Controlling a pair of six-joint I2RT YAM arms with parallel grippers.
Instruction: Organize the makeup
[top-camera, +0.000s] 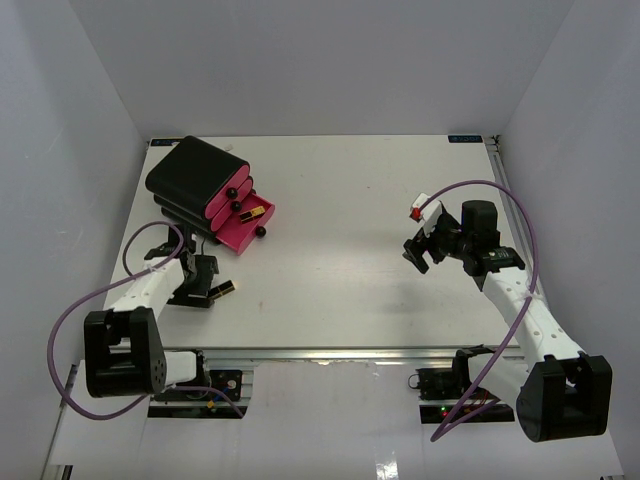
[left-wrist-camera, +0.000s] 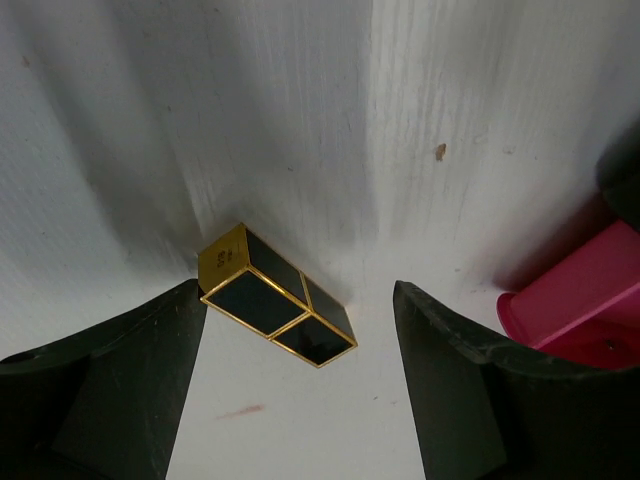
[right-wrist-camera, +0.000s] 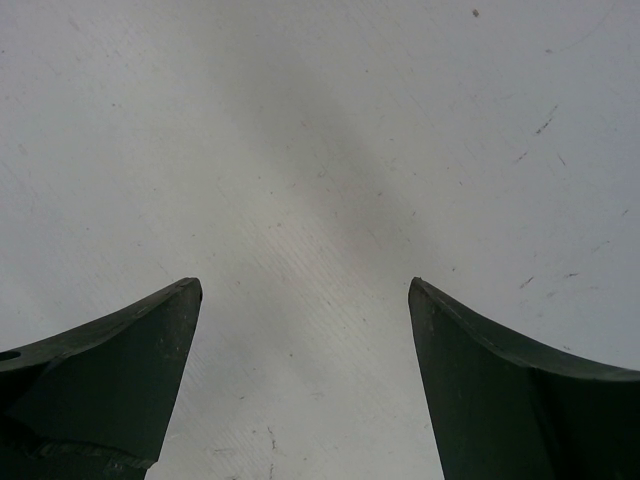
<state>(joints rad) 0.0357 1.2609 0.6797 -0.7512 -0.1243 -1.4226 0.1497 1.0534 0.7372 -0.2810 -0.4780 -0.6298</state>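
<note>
1. Gold and black, a lipstick (left-wrist-camera: 275, 310) lies flat on the white table (top-camera: 340, 200). It is in the near left part of the table and is turned at a slant.
2. My left end effector (left-wrist-camera: 298, 300) is low over this lipstick, wide open, and it holds nothing. The lipstick lies on the table between my two fingers. Its gold end is just beside one finger (left-wrist-camera: 150, 360), but I cannot tell if they touch.
3. A second lipstick (top-camera: 253, 213) lies inside the open pink drawer (top-camera: 240, 228) of the black-and-pink case (top-camera: 195, 175).
4. The case stands at the far left of the table, near my left arm. A corner of the pink drawer shows at the edge of my left wrist view.
5. My right end effector (right-wrist-camera: 305, 290) is on the right side of the table, well apart from the case and both lipsticks. It is also wide open and grips nothing.
</note>
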